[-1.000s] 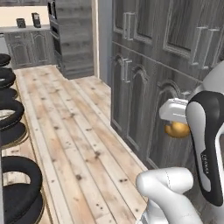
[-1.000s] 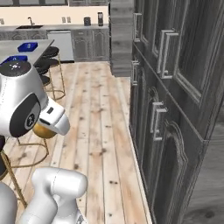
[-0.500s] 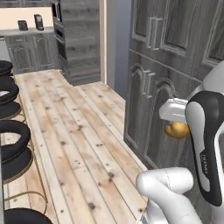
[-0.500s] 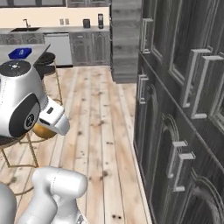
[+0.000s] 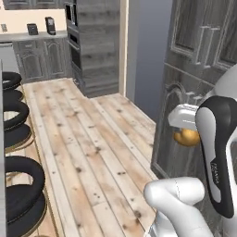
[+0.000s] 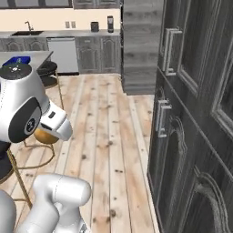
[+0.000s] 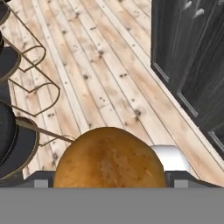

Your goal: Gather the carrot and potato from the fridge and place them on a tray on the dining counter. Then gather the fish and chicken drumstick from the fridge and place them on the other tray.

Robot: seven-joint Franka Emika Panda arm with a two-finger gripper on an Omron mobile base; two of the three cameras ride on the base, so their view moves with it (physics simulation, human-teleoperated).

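A brown, speckled potato [image 7: 109, 159] sits between my gripper's [image 7: 109, 180] two fingers, which are shut on it, above the wooden floor. In the left base view the potato [image 5: 187, 137] hangs under the white hand beside the dark cabinet doors. The right base view has the potato [image 6: 45, 136] tucked under the hand at the left. The carrot, fish, chicken drumstick and fridge are out of view.
Tall dark cabinet doors [image 6: 191, 95] with metal handles line the right side, close to the arm. Black round bar stools [image 5: 15, 115] with wire legs [image 7: 30, 83] stand on the left. A light plank floor [image 6: 107, 132] runs to a far counter [image 6: 41, 32].
The whole picture has shifted, so the base has moved: the dark cabinet doors now sit further to the right. The potato stays in the gripper.
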